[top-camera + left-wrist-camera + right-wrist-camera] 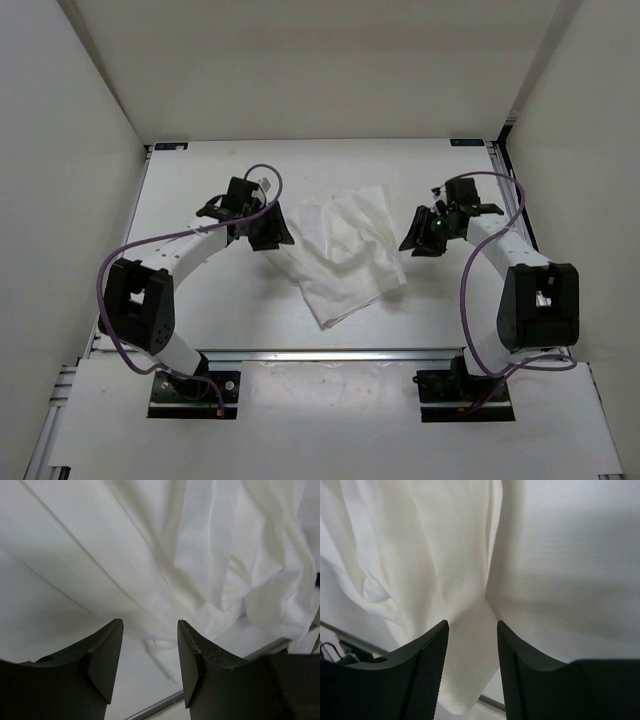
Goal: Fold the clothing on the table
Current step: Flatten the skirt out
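Observation:
The clothing (345, 250) is a crumpled white piece lying in the middle of the table (200, 190), with one corner pointing to the near edge. My left gripper (272, 235) is at its left edge. In the left wrist view that gripper (150, 622) is open with nothing between the fingers, and creased cloth (210, 555) lies just ahead of it. My right gripper (412, 240) hovers at the cloth's right edge. Seen from the right wrist, its (472, 623) jaws stand apart over a flap of the clothing (420, 555), not pinching it.
An aluminium rail (330, 355) runs along the table's near side and also shows in the wrist views (150, 707) (490, 702). White walls close in the left, right and back. Purple cables (150, 245) loop off both arms. A black corner bracket (165, 147) sits at the back left.

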Controlling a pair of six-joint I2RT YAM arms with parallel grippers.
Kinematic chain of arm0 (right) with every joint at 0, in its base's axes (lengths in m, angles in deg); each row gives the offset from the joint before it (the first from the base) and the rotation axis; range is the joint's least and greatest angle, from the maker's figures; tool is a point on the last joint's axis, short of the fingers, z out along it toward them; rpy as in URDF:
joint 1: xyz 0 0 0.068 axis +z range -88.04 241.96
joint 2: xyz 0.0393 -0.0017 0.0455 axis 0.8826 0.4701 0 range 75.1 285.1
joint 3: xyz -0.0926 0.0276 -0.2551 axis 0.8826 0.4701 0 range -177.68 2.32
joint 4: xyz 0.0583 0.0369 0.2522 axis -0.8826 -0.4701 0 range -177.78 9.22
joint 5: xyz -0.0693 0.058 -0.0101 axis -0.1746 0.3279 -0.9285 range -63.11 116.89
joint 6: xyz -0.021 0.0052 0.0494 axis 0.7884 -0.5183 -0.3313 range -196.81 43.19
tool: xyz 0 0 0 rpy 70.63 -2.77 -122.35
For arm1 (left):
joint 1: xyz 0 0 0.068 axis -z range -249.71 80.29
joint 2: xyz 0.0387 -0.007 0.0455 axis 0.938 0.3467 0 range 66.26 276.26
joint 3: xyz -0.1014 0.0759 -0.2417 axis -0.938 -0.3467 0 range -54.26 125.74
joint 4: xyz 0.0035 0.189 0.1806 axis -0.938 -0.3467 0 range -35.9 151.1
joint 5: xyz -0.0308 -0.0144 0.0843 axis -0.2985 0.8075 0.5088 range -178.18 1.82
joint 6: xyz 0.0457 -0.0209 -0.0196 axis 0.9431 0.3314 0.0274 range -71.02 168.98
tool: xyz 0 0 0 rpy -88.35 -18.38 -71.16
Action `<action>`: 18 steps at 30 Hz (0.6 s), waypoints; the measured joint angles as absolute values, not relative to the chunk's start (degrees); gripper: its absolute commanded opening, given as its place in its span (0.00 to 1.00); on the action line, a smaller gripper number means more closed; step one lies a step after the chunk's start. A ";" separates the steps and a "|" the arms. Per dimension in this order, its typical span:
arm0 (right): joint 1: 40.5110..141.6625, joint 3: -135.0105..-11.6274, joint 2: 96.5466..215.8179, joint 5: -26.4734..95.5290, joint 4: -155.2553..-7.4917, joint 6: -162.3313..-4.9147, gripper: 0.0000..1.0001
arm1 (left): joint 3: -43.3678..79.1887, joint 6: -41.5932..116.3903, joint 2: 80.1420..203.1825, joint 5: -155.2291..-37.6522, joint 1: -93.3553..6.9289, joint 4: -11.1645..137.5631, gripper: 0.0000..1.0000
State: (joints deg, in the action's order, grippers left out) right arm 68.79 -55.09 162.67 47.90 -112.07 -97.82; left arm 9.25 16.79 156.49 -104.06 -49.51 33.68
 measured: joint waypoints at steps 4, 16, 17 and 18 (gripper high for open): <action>65.66 -60.40 161.45 44.84 -112.88 -96.77 0.51 | 3.35 16.82 154.79 -104.26 -46.45 32.08 0.59; 63.72 -59.35 155.57 47.51 -113.75 -97.30 0.50 | -5.00 12.82 156.36 -104.39 -46.14 40.08 0.60; 64.33 -58.81 155.59 47.97 -113.66 -97.43 0.50 | -5.03 12.16 157.48 -104.50 -46.27 41.68 0.59; 64.88 -58.41 155.57 48.27 -113.71 -97.61 0.49 | -4.94 11.68 158.72 -104.50 -46.34 43.10 0.58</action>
State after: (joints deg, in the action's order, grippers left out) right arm 64.88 -58.41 155.57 48.27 -113.71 -97.61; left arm -4.94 11.68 158.72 -104.50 -46.34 43.10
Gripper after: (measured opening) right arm 0.496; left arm 0.590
